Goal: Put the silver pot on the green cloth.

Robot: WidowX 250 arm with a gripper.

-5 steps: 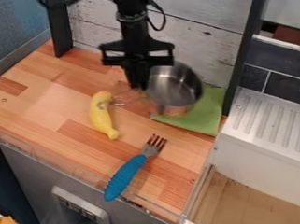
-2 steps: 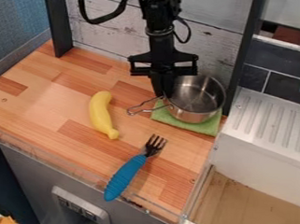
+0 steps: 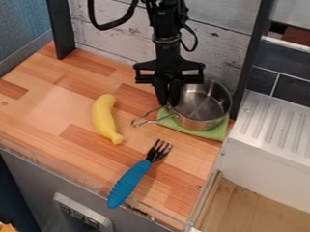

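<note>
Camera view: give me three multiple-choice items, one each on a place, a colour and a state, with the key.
1. Where is the pot?
A) Beside the fork's handle
B) Over the green cloth
C) On top of the banana

2. What colour is the fork's handle?
A) Blue
B) Red
C) White

3. How is the pot turned?
A) Upside down
B) On its side
C) Open side up

1: B, green shows along its near edge.
2: A, the ridged grip is blue.
3: C, its inside shows from above.
</note>
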